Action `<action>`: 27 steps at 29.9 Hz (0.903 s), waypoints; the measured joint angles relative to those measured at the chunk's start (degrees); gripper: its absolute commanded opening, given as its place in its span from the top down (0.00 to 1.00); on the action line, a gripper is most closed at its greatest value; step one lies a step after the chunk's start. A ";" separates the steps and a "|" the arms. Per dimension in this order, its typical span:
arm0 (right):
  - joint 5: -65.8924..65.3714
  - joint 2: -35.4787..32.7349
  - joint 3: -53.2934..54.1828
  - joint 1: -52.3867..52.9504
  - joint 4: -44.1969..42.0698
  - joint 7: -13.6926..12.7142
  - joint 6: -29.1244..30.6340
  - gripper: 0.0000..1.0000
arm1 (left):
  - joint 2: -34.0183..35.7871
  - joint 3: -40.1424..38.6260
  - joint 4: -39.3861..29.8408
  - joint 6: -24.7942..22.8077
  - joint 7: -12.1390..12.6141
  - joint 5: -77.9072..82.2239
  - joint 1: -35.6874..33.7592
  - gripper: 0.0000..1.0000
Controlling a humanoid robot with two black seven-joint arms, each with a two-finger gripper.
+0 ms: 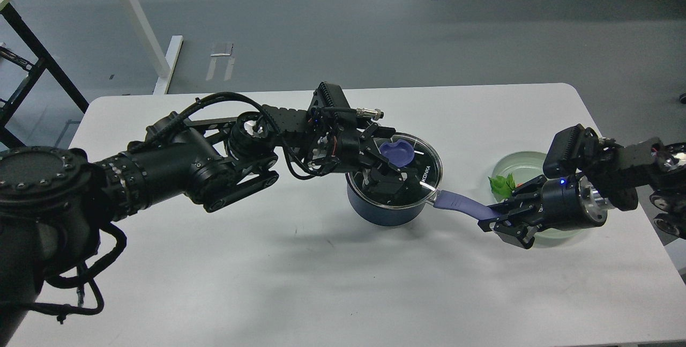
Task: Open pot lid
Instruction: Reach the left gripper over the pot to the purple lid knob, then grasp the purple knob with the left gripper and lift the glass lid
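The navy-blue pot stands mid-table with the glass pot lid seated on it. The lid's purple-blue knob shows at its centre. My left gripper is low over the lid, open, with one finger on the far side of the knob and one finger on the near side. I cannot tell whether they touch the knob. My right gripper is shut on the end of the pot's lavender handle.
A pale green plate with a green leafy piece sits right of the pot, partly under my right arm. The white table ends close behind the pot and at the right, past the plate.
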 measured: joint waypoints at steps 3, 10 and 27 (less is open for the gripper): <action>0.00 0.00 0.03 -0.06 -0.01 0.00 -0.06 0.68 | -1.01 0.02 1.68 0.37 0.00 0.00 0.53 0.01; 0.05 0.00 0.05 -0.18 0.00 -0.01 -0.09 0.68 | -2.32 0.02 4.10 1.50 0.00 0.01 0.76 0.17; 0.15 -0.09 -0.01 -0.28 0.03 0.02 -0.75 0.67 | -1.97 1.16 4.09 2.89 -0.01 -0.28 -1.36 0.69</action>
